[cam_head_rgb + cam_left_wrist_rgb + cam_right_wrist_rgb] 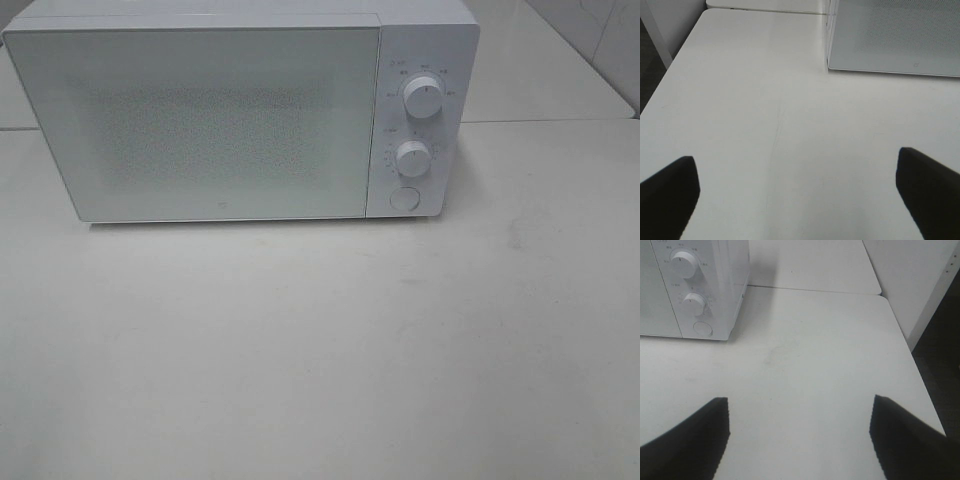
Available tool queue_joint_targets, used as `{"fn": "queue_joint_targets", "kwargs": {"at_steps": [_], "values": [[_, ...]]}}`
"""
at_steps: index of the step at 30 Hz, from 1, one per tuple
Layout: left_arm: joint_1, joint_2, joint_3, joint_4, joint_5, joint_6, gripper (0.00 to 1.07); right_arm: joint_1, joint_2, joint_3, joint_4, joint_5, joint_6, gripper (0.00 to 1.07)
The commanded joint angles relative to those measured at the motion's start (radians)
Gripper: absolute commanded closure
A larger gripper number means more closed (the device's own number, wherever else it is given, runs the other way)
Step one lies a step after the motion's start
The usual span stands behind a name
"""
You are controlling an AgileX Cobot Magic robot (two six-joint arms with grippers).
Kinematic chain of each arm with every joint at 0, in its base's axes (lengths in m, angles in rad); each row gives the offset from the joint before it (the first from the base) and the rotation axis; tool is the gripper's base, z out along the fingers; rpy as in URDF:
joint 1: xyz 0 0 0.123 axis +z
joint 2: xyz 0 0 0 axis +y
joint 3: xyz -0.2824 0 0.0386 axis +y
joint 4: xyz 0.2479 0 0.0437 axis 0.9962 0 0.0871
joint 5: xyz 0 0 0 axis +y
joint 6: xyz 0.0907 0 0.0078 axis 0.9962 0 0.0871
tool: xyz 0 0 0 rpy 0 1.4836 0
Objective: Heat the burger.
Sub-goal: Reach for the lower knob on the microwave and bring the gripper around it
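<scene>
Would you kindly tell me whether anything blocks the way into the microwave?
Yes: the door of the microwave is shut across its front. No burger shows in any view.

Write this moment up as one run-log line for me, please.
microwave door: shut | burger: not in view | left tool: open, empty, over table | right tool: open, empty, over table

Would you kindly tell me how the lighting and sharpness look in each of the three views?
Exterior high view: soft, even light, the microwave door washed out pale, barely a shadow on the table. Left wrist view: the left gripper is a black silhouette with soft edges. Right wrist view: the right gripper equally dark, the microwave throwing a faint shadow beside it.
</scene>
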Motion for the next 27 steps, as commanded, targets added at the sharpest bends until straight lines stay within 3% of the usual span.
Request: {"fn": "queue_joint_targets", "kwargs": {"at_steps": [1,27], "values": [[0.005,-0.017,0.0,0.004,-0.015,-0.006,0.06,-0.005,0.071,-0.003,-0.001,-0.093,0.014,0.32],[0.005,-0.017,0.0,0.004,-0.015,-0.006,0.06,-0.005,0.647,-0.003,-0.003,-0.704,0.031,0.32]]}}
